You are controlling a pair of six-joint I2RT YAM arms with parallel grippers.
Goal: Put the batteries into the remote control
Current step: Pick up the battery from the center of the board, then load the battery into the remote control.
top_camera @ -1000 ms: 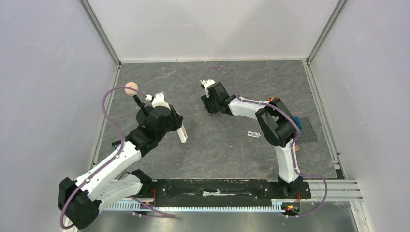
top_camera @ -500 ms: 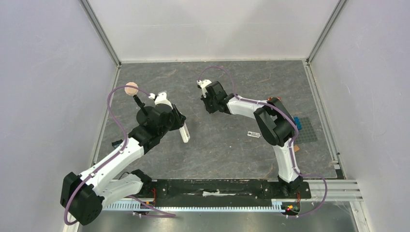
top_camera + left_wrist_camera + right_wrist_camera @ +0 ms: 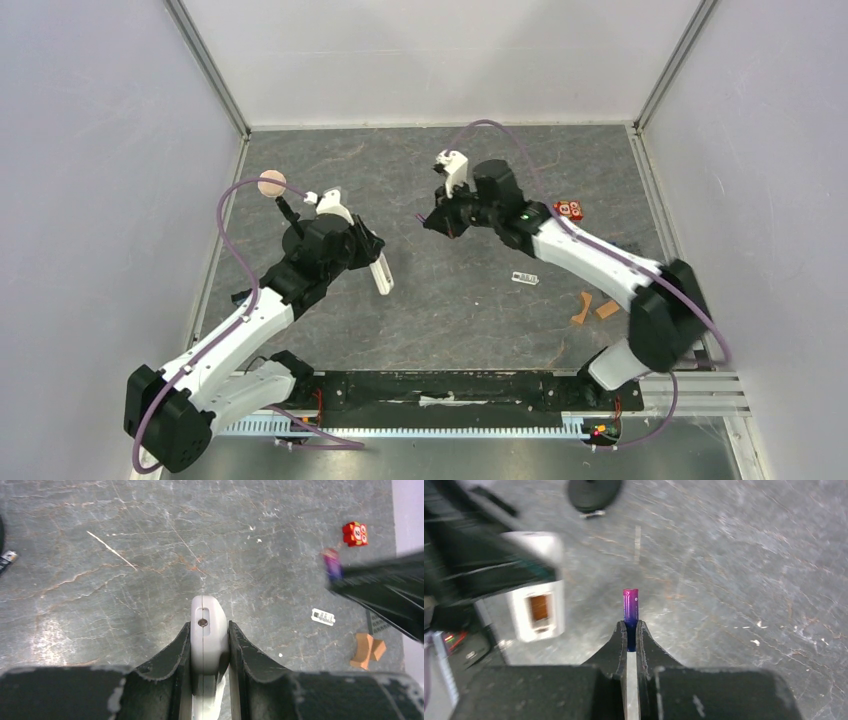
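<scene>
Right jaws: pressed together on the lower end of the battery [image 3: 630, 607], most of which sticks out past the tips.
Left jaws: pinching the remote control [image 3: 207, 615] across its narrow sides, its rounded end, with a small screw hole, poking forward.
Whereabouts: both are held above the counter [image 3: 125, 540]. In the right wrist view the remote lies at about nine o'clock from the battery, well apart, showing a blurred brownish recess.
Battery handling: we judge it light, rigid and smooth-skinned, so it may pivot or slip in such thin tips. A hold nearer the middle would steady it.
Remote handling: we take it for a light, stiff, slick plastic shell. Gripping the long edges should leave the bay free.
Writing: the red block [image 3: 355, 533], at two o'clock from the remote's tip, bears pale marks, perhaps a 2. The small white strip [image 3: 323, 616] carries dark print too small to read. We find no brand on battery or remote.
</scene>
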